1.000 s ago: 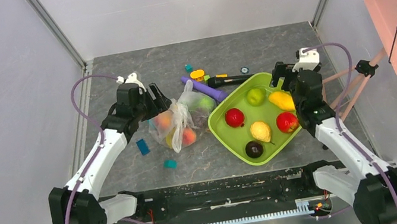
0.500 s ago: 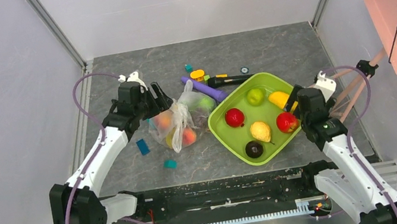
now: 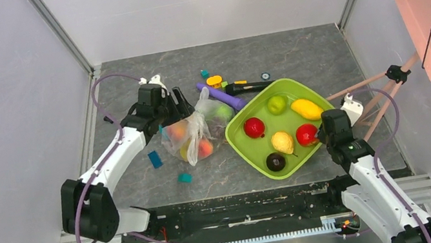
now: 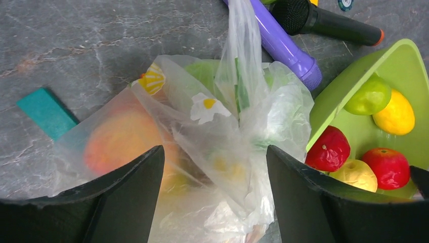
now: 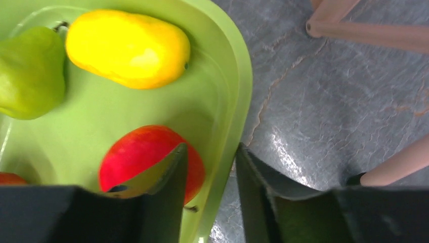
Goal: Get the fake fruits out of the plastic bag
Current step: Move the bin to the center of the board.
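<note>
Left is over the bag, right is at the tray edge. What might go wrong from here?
1. The left gripper hangs open over the plastic bag, with loose film between its fingers; closing may pinch film, not the orange fruit, and lift everything.
2. The right gripper straddles the green tray rim; moving sideways may drag or tip it.

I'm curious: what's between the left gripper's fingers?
The plastic bag fills the gap between the open left gripper's jaws, shown in the left wrist view.
</note>
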{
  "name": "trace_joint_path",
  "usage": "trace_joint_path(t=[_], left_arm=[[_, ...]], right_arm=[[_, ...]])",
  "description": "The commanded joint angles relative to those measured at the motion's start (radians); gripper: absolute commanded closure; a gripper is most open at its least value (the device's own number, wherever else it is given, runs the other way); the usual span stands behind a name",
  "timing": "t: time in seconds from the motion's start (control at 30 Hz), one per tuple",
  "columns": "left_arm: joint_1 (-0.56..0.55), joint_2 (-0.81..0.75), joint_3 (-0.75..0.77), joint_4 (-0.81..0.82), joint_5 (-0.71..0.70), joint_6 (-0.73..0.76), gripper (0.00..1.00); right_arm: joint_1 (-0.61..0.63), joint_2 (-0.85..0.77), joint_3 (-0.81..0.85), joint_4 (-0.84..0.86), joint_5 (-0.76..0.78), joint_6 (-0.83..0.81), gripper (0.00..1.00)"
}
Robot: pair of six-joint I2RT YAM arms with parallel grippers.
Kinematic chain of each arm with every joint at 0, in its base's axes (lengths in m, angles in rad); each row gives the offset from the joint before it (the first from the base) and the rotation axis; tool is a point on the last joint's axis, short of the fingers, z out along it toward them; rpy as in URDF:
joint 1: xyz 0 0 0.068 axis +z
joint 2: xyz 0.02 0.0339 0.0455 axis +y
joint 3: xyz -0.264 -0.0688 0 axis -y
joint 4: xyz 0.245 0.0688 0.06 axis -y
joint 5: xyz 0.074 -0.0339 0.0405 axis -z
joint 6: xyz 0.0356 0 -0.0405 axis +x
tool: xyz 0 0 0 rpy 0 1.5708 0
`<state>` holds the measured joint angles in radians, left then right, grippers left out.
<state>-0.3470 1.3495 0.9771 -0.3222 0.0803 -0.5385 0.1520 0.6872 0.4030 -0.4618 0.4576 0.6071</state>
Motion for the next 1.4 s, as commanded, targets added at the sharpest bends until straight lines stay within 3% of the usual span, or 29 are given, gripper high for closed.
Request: trace_joint_path(t=[0.0,0.1,0.17,0.27,0.37,0.53,0.7,1.03,1.23,1.3,1.37], left_arm=[[-0.033,0.051,0.046,0.054,0.000,0.026,0.23],[-0.042,0.069,0.010,0.084,-0.001,0.018,0.33],[-0.042,0.058,-0.039,0.115,-0.010,0.004,0.46],[-0.041,0.021,-0.096,0.129,-0.026,-0.002,0.72],[-0.041,-0.039,-0.144,0.102,-0.055,-0.012,0.98],[-0.042,-0.204,-0.212,0.050,-0.136,-0.037,0.98],[-0.042,-0.321,-0.216,-0.020,-0.192,-0.034,0.98],[-0.042,-0.381,-0.239,-0.064,-0.179,-0.034,0.98],[-0.041,-0.380,-0.265,-0.016,-0.089,-0.021,0.98],[-0.042,-0.364,-0.263,0.006,-0.025,-0.007,0.98],[-0.044,-0.345,-0.258,0.016,0.018,0.009,0.98]], right_arm=[[0.000,-0.007,-0.044,0.051,-0.081,0.020,0.61],[0.000,-0.006,-0.072,0.115,-0.156,0.024,0.74],[0.001,-0.004,-0.099,0.185,-0.230,0.027,0.83],[0.012,0.012,-0.117,0.253,-0.273,0.045,0.95],[0.030,0.043,-0.110,0.310,-0.279,0.057,0.99],[0.044,0.144,-0.051,0.400,-0.238,0.079,1.00],[0.052,0.343,0.103,0.449,-0.191,0.062,1.00],[0.052,0.810,0.540,0.426,-0.084,0.033,1.00],[0.053,1.030,0.753,0.398,-0.072,0.047,1.00],[0.054,1.070,0.806,0.374,-0.084,0.025,0.87],[0.054,1.061,0.809,0.365,-0.073,-0.005,0.63]])
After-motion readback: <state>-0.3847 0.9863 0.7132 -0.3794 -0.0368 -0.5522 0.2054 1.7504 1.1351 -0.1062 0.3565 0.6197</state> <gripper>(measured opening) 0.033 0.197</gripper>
